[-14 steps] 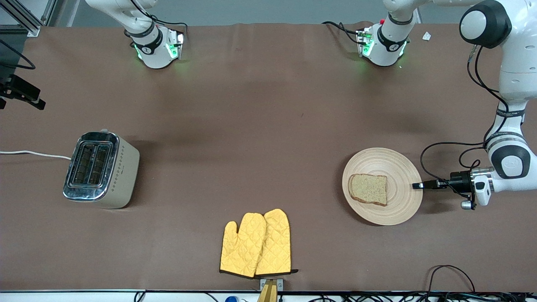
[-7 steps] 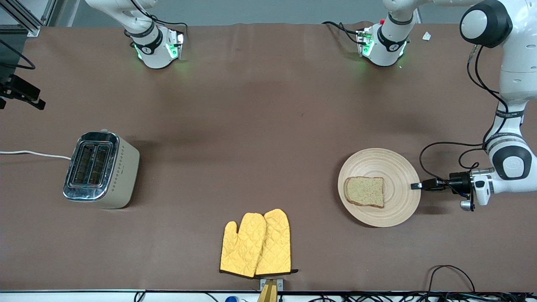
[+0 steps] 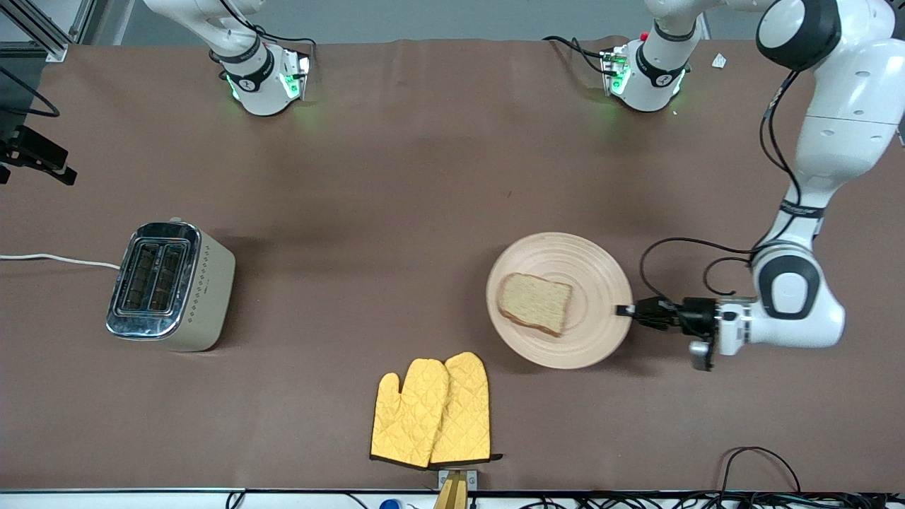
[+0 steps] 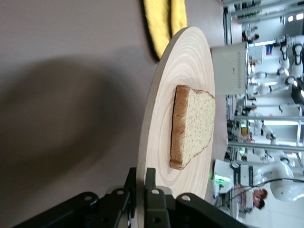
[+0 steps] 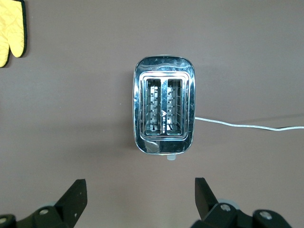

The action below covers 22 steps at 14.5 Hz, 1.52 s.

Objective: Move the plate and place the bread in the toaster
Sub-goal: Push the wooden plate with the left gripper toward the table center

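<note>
The light beige wooden plate (image 3: 590, 279) is held up above the brown table toward the left arm's end, and the slice of brown bread (image 3: 535, 304) lies flat on it. My left gripper (image 3: 626, 309) is shut on the plate's rim at the edge toward the left arm's end. In the left wrist view its jaws (image 4: 141, 178) pinch the rim of the plate (image 4: 185, 61), with the bread (image 4: 192, 126) just past them. The chrome-topped toaster (image 3: 170, 286) stands at the right arm's end, both slots empty. My right gripper (image 5: 140, 190) hangs open and empty above the toaster (image 5: 164, 111); its fingers show at the left edge of the front view.
A pair of yellow oven mitts (image 3: 431, 410) lies near the table's front edge, nearer to the front camera than the plate. The toaster's white cord (image 3: 56, 259) runs off the table at the right arm's end. Black cables (image 3: 760, 459) lie at the front edge.
My left gripper has lifted the plate with the bread on it and is carrying it toward the right arm's end of the table. The toaster and mitts have not moved.
</note>
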### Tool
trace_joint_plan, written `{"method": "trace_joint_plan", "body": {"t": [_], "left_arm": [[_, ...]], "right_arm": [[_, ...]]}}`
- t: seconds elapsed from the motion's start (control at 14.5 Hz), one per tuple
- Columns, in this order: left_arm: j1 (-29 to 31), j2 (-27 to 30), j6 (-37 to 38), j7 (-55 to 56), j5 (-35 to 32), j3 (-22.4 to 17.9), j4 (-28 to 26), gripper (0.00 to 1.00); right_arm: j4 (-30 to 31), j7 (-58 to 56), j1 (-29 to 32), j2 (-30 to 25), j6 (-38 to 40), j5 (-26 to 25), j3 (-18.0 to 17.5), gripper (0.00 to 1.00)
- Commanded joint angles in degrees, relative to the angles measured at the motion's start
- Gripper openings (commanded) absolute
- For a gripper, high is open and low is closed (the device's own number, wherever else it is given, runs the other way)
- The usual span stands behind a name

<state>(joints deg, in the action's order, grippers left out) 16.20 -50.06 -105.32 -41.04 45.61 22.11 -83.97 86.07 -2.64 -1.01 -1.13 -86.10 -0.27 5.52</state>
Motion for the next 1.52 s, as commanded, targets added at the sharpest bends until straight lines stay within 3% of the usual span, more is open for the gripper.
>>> {"method": "trace_joint_plan", "body": {"t": [0.0,0.41,0.62,1.11,1.45], "left_arm": [[-4.41,0.23,-0.49,1.58,1.76,1.17,0.48,0.0],[-16.63,-0.3,-12.35,1.58,8.0,1.26,-1.37,0.0],[-20.68,-1.35,-14.73,1.58,11.42,1.26,-1.37,0.0],[-24.37,-5.83,-17.1,1.23,18.1,1.26,-1.37,0.0],[-25.7,-6.8,-20.19,1.23,18.29,1.09,-1.46,0.02]], "right_arm": [[0.42,0.26,0.39,-0.54,0.06,-0.17,-0.33,1.0],[0.42,0.26,0.48,-0.54,-0.21,0.01,-0.25,1.0],[0.42,-0.09,1.01,-0.11,-0.47,0.19,-0.33,1.0],[0.24,-0.53,1.01,0.69,-2.49,0.19,-0.33,1.0],[0.33,-0.79,0.92,1.21,-2.32,0.01,-0.33,1.0]]}}
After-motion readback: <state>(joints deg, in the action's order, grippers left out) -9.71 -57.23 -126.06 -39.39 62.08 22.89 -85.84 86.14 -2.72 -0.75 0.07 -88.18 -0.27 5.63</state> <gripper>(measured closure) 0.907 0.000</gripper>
